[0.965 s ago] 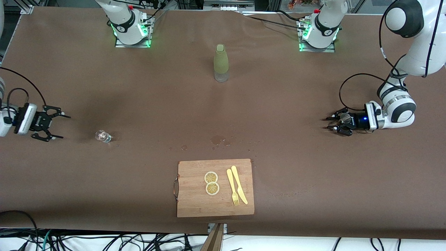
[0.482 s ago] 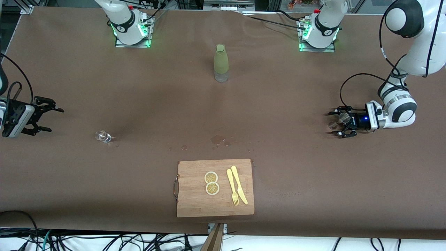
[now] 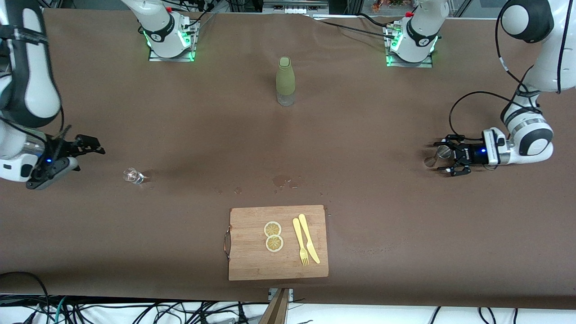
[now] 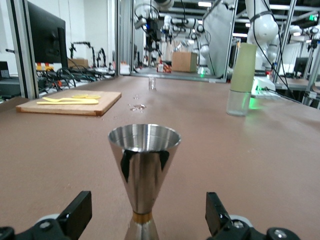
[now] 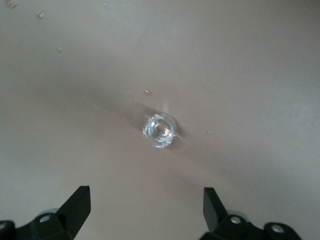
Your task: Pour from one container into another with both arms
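Both containers stand free on the surface, the steel jigger (image 3: 435,158) right of the frame's centre between the left gripper's (image 3: 443,158) spread jaws and the small glass (image 3: 133,176) at lower left near the right gripper (image 3: 87,155), jaws open and empty, so I judge the pour done.

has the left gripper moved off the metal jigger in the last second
Yes. The left gripper has drawn back toward its own end of the table, jaws open; the metal jigger stands free.
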You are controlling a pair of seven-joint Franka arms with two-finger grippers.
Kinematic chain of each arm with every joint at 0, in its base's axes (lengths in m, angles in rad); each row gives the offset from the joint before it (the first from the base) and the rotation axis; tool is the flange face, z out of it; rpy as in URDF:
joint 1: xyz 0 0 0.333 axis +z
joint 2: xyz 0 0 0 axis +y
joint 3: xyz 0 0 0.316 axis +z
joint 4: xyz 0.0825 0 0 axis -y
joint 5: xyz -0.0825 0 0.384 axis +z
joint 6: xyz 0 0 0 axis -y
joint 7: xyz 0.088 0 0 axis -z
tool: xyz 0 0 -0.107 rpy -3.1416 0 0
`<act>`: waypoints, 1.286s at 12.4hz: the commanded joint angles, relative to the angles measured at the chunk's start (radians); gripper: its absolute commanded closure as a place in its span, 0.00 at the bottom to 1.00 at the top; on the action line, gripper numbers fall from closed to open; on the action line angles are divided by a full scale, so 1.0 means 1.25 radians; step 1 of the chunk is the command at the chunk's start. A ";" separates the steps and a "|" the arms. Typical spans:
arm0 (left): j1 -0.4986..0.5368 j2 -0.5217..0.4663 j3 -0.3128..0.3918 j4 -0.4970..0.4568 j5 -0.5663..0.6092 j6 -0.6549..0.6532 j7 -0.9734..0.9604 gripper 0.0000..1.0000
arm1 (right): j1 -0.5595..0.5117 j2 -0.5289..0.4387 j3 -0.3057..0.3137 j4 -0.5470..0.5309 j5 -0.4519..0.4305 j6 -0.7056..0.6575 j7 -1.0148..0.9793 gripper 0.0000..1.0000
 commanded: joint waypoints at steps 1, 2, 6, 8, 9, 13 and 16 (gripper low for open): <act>0.019 -0.079 0.013 -0.008 0.077 0.017 -0.052 0.00 | 0.006 -0.036 0.057 -0.019 -0.101 0.018 0.235 0.00; 0.029 -0.114 0.013 -0.008 0.111 0.033 -0.084 0.00 | 0.006 -0.041 0.085 -0.019 -0.136 0.018 0.334 0.00; 0.040 -0.249 0.012 -0.009 0.220 0.103 -0.277 0.00 | 0.020 -0.079 0.116 -0.024 -0.183 0.002 0.582 0.00; 0.038 -0.299 0.008 -0.012 0.262 0.107 -0.429 0.00 | 0.020 -0.117 0.116 -0.020 -0.174 -0.030 0.582 0.00; 0.033 -0.326 0.007 -0.013 0.283 0.107 -0.513 0.00 | 0.022 -0.125 0.116 -0.017 -0.169 -0.053 0.582 0.00; 0.030 -0.433 -0.036 -0.017 0.348 0.107 -0.782 0.00 | 0.028 -0.206 0.116 -0.002 -0.163 -0.150 0.582 0.00; -0.019 -0.525 -0.046 -0.018 0.422 0.117 -1.022 0.00 | 0.042 -0.233 0.064 0.040 -0.158 -0.246 0.581 0.00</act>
